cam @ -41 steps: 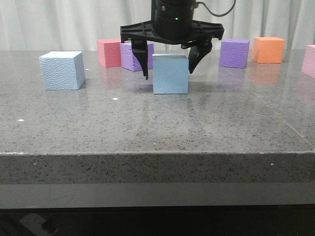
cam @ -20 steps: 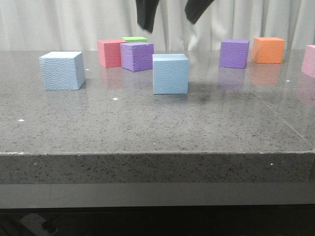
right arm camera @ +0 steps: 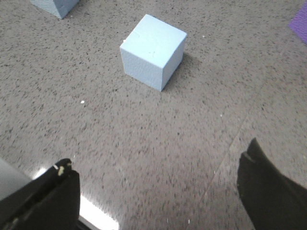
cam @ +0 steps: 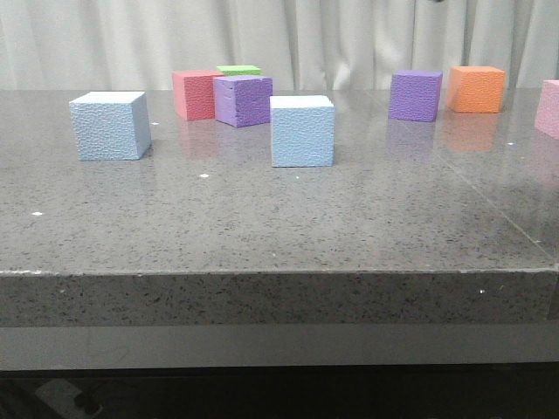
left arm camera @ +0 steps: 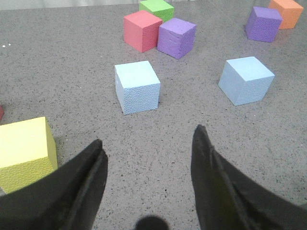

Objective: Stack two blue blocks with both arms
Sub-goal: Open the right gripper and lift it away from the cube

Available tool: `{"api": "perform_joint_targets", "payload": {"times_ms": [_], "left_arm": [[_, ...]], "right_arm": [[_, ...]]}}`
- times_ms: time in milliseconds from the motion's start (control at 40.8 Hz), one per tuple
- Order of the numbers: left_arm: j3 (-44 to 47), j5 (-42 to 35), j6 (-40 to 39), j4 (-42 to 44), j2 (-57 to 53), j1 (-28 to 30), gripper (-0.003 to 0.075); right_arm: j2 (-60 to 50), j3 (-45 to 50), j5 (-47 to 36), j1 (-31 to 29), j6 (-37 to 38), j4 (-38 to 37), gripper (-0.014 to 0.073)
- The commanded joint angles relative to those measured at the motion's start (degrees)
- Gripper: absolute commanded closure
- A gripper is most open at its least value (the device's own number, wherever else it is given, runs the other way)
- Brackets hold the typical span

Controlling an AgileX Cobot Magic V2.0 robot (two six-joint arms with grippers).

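1. Blocks: one blue block (cam: 110,126) sits at the left of the front view, the other blue block (cam: 302,131) near the centre; both rest on the grey table (cam: 279,227), well apart, unstacked.
2. Left gripper (left arm camera: 148,158): jaws apart, holding nothing, above the tabletop with both blocks beyond its fingertips.
3. Right gripper (right arm camera: 158,179): jaws spread wide, empty, one block at upper centre of its frame.
4. Purple cube (cam: 243,99) and red cube (cam: 196,93) stand behind.

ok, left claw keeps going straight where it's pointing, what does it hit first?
Probably the nearer blue block: it sits ahead of the open left claw, roughly centred between its fingers, bare table in between. Depth is unclear, so it could meet the table first.
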Motion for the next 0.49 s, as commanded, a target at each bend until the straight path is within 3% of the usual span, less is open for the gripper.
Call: {"api": "perform_joint_targets", "payload": {"times_ms": [0, 220, 465], "left_arm": [[-1.75, -4.43, -0.51, -0.89, 0.53, -0.39, 0.0336], [-1.75, -4.43, -0.51, -0.89, 0.92, -0.39, 0.0336], [-3.4, -4.98, -0.51, -0.89, 6.71, -0.39, 0.0311]], "right_arm": [[-7.61, 4.13, -6.3, -0.19, -0.92, 0.68, -0.0071], [-20.47, 12.66, -7.42, -0.19, -0.92, 2.07, -0.0071], [-25.5, 13.83, -6.51, -0.19, -0.92, 2.0, -0.0071]]}}
